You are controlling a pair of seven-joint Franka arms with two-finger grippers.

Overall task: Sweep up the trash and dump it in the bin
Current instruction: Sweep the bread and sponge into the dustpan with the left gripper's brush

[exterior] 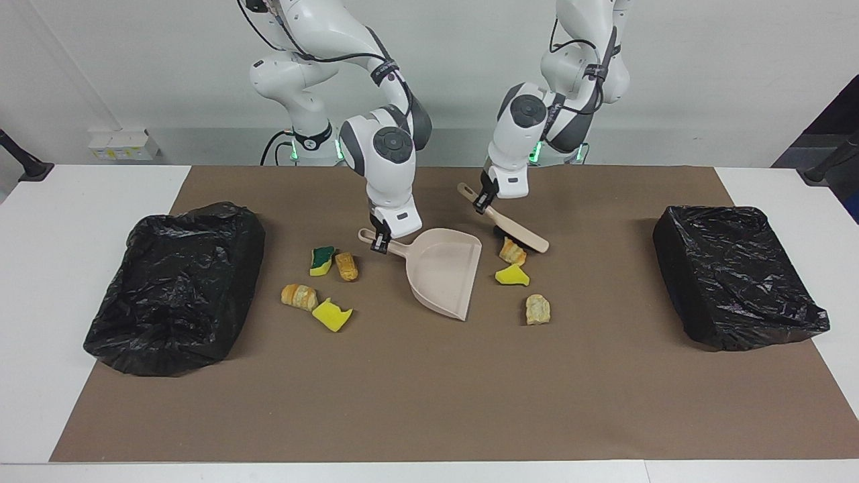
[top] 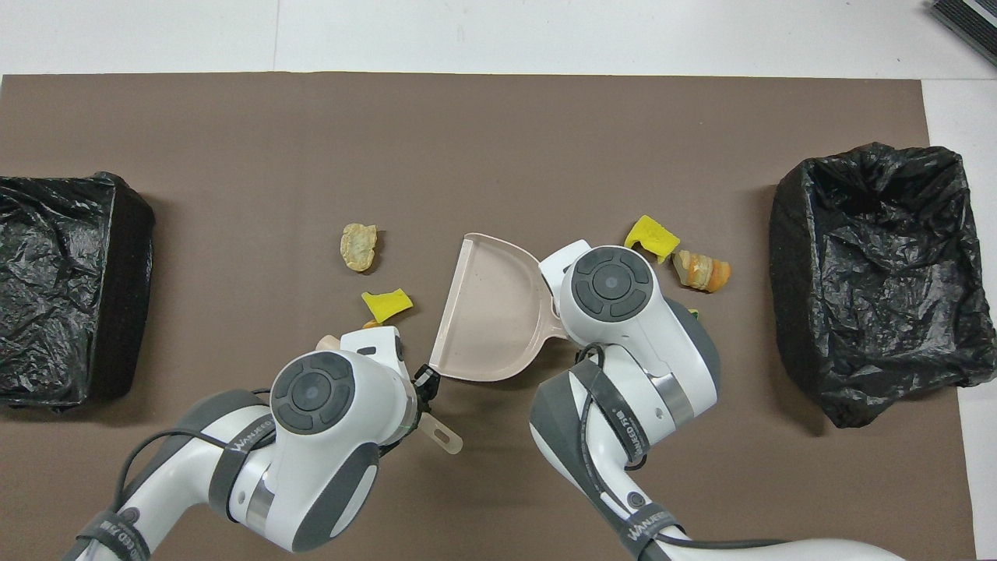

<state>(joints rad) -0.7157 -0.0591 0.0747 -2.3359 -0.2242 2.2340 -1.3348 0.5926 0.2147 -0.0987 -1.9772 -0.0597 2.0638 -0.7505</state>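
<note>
A beige dustpan (exterior: 443, 272) (top: 491, 312) sits low on the brown mat, its mouth turned toward the left arm's end of the table. My right gripper (exterior: 381, 243) is shut on its handle; the overhead view hides that grip under the wrist. My left gripper (exterior: 483, 200) (top: 424, 382) is shut on the handle of a beige brush (exterior: 520, 233), whose dark bristles touch the mat by the pan's mouth. Three trash scraps lie there: a bread chunk (exterior: 513, 251), a yellow sponge piece (exterior: 512, 275) and another chunk (exterior: 537, 309). Several more scraps (exterior: 331, 315) lie beside the pan's handle.
Two bins lined with black bags stand on the mat, one (exterior: 174, 288) (top: 880, 273) at the right arm's end, the other (exterior: 738, 275) (top: 66, 288) at the left arm's end. The mat (exterior: 429, 402) runs on bare toward the table edge farthest from the robots.
</note>
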